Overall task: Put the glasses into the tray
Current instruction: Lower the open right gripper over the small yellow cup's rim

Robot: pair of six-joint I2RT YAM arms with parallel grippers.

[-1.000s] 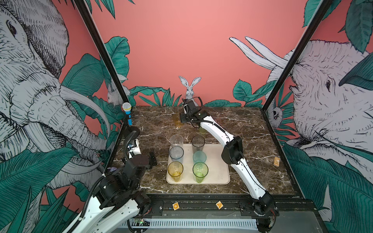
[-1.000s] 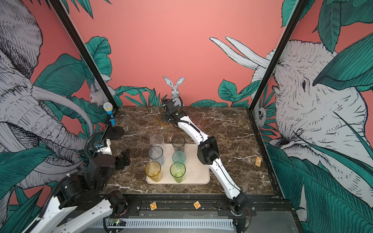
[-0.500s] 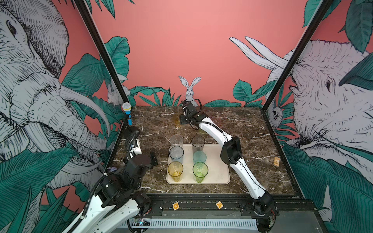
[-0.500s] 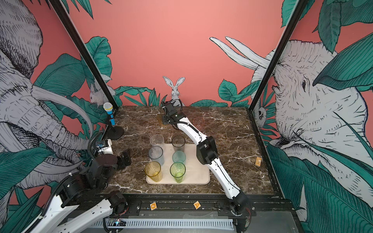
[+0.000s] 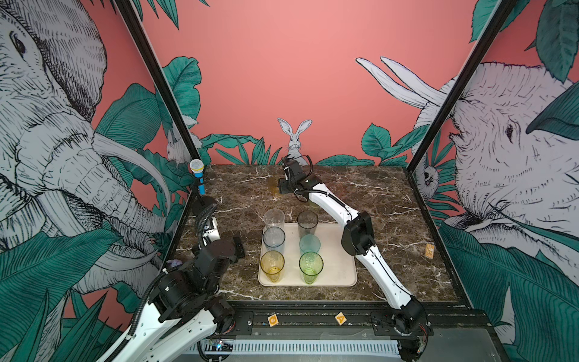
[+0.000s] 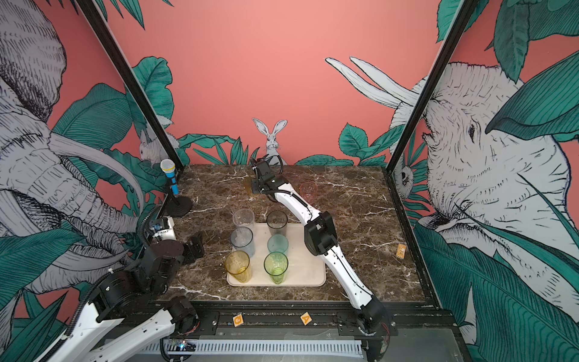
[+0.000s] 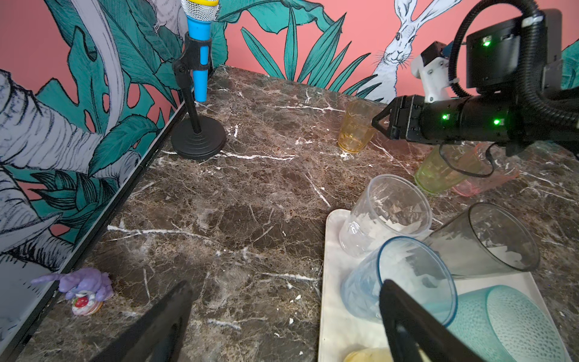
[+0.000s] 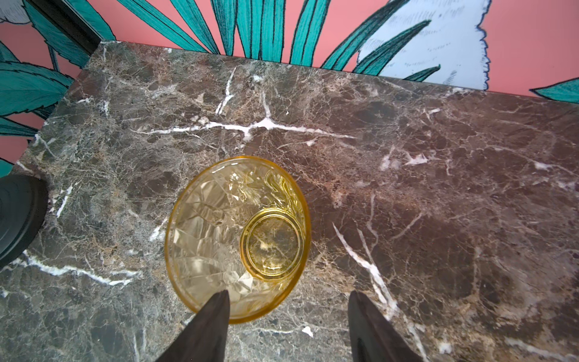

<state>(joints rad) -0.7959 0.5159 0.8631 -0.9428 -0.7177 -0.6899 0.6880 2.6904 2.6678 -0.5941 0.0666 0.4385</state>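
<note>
**Seat the wall between the fingers before closing**

The right end effector (image 8: 288, 294) is released. Its two dark fingers stand apart, one tip over the near rim of the short amber patterned tumbler (image 8: 238, 235) and the other out over the bare brown marble worktop (image 8: 438, 188). Nothing is gripped yet. The tumbler stands upright near the far edge of the worktop, well apart from the flat cream-beige tray (image 5: 338, 275).

The step in hand looks like the grasp. The tumbler sits to one side of the gap, so a wall pinch seems the natural hold, with one finger inside and one outside. The fingers should come down further before closing, since a grip on the lip alone would likely tip a faceted, slippery cup. Close gently, then lift straight up.

On the way back, the short green tumbler (image 7: 438, 172) and the short pink tumbler (image 7: 488, 185) stand just beside the forearm and need clearing. Six tall tumblers (image 5: 310, 264) fill two columns of the tray. The bare strip along its right side looks like the obvious place to set the tumbler down.

The left end effector (image 7: 285, 284) hangs wide open and empty near the tray's left edge.
</note>
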